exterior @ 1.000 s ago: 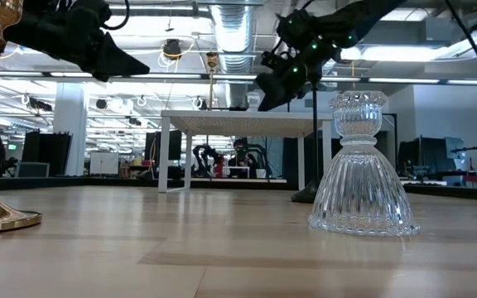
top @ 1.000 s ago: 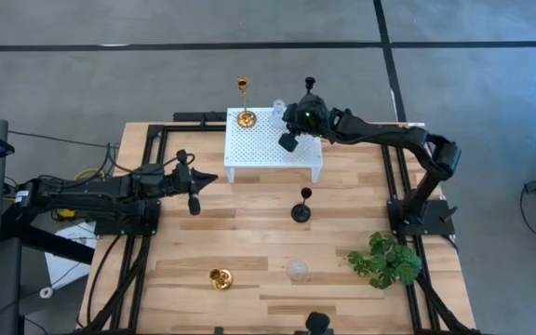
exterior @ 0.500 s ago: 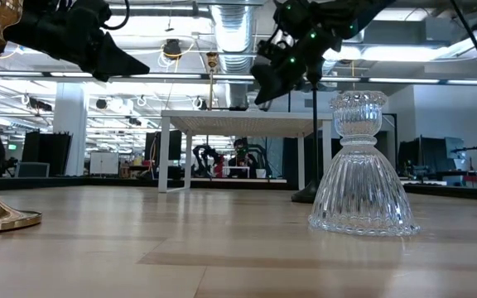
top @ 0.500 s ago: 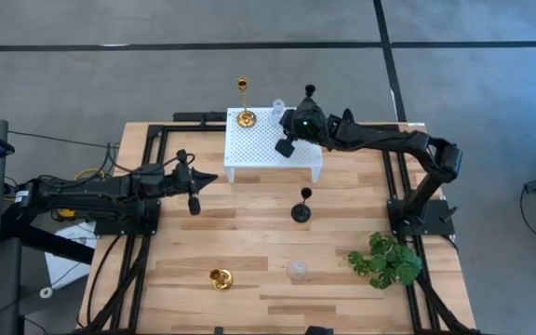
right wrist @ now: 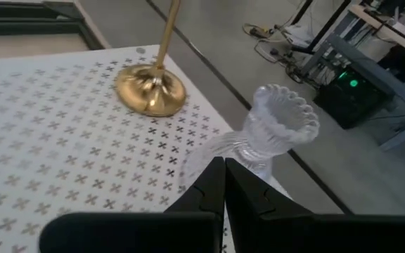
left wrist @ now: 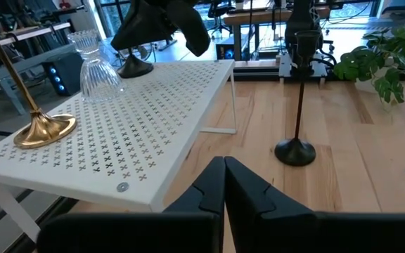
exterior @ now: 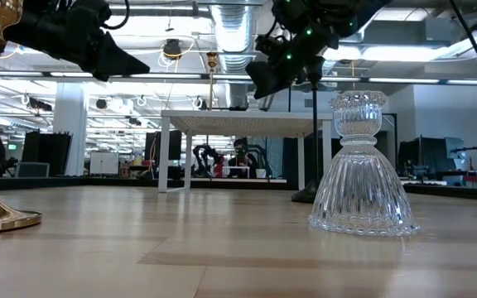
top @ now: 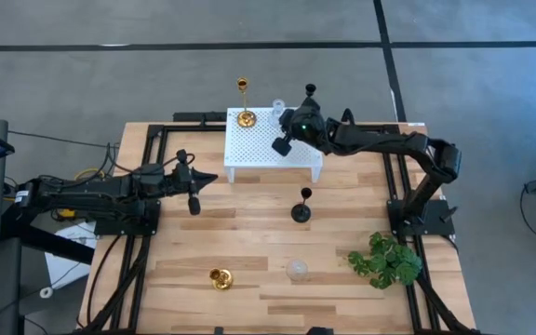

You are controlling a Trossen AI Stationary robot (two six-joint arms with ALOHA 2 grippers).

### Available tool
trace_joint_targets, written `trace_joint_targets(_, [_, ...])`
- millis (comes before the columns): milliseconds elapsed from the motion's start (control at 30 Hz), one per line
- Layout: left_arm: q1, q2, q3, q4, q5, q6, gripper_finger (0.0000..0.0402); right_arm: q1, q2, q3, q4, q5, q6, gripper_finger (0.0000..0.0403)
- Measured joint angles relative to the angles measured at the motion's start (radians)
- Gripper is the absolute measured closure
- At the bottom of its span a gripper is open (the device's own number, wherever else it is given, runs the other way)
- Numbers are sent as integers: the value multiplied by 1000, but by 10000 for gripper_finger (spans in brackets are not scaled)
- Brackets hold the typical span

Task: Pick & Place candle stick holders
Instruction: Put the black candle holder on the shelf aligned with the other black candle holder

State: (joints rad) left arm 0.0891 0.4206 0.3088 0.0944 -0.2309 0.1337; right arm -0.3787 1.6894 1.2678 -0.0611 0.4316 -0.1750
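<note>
Hovering my right gripper, jaws closed and empty, over the platform; glass holder stands upright just ahead.

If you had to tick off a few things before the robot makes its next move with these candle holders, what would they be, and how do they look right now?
1. Right gripper empty and shut over the white platform: ok.
2. Left gripper shut, waiting at the table's left: ok.
3. Tall gold holder, glass holder and black holder upright on the platform: ok.
4. Tall black holder, tall gold holder and glass holder placed: not ok, on the table.
5. Plant clear of the holders: ok.
</note>
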Motion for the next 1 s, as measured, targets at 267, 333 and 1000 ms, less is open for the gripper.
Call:
trace_joint_targets(267, [0,0,0,2,0,0,394,-27,0,0,40,-78,-8,403])
trace_joint_targets(333, [0,0,0,3,0,0,394,-34,0,0,53,-114,-7,403])
trace_joint_targets(1000, [0,0,0,1,0,0,394,17,-2,-1,-99,-83,11,403])
